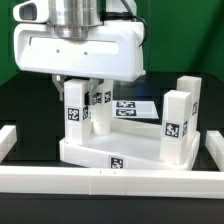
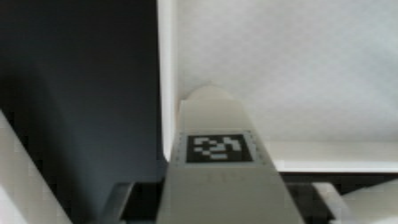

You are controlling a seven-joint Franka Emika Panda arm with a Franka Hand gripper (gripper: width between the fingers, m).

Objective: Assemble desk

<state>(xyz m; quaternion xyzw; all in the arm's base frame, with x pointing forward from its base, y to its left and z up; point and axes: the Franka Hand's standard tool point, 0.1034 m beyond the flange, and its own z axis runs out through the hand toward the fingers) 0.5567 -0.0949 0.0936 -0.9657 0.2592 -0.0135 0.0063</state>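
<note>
The white tray-like tabletop (image 1: 100, 155) lies flat in the middle of the exterior view. A white square leg (image 1: 73, 108) with a black-and-white tag stands upright at the tabletop's left end. My gripper (image 1: 77, 92) hangs straight above that leg and is shut on its upper part. In the wrist view the same leg (image 2: 219, 140) fills the middle between my two fingers (image 2: 143, 200), and my gripper (image 2: 222, 200) closes on its sides. A second leg (image 1: 100, 108) stands just behind the held one. Two more legs (image 1: 175, 122) stand at the tabletop's right end.
Long white border rails run along the front (image 1: 110, 183), the exterior view's left (image 1: 6, 140) and its right (image 1: 214, 150). The marker board (image 1: 135, 105) lies flat on the black table behind the tabletop.
</note>
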